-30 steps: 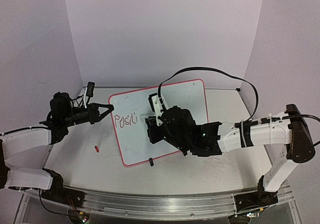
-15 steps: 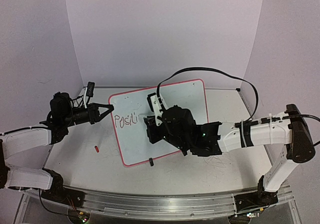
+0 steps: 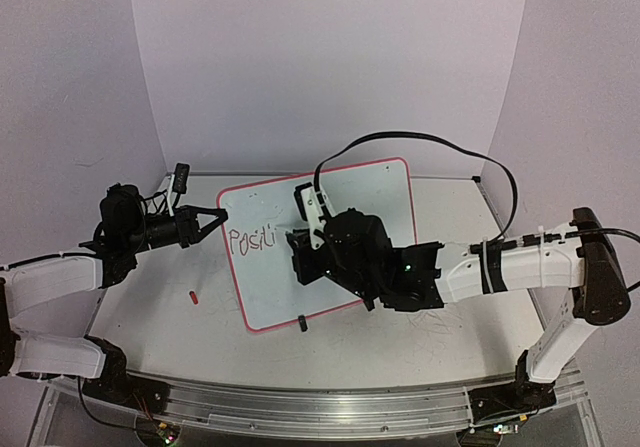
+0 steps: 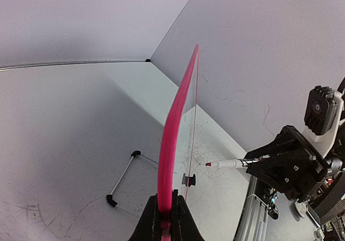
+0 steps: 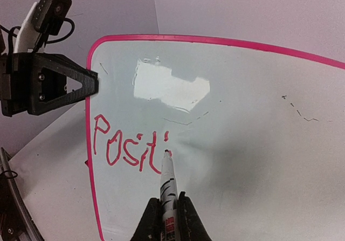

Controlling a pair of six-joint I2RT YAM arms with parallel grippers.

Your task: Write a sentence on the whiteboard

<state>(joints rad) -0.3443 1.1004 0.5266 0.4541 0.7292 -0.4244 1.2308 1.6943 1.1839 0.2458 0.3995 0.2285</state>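
Red lettering (image 5: 129,146) reading "Positi" runs across the left part of the whiteboard (image 3: 380,197), propped at mid-table (image 3: 140,307). The right arm's jaws are clamped on a marker (image 5: 167,183), its tip against the board just after the last letter. The left arm's jaws are closed on the board's pink left rim.

- I see the large rectangular white whiteboard (image 5: 242,117) as smooth and glossy, with a glare patch upper left of centre.
- Its thin pink rim (image 4: 171,138) looks like smooth plastic.
- The white table (image 4: 64,144) reads matt and scuffed, lower left.
- The slim white marker (image 5: 167,190) has a smooth plastic barrel.
- The black left gripper (image 5: 94,83) looks like matt plastic.
- The silver rail (image 3: 320,407) along the bottom edge looks metallic.
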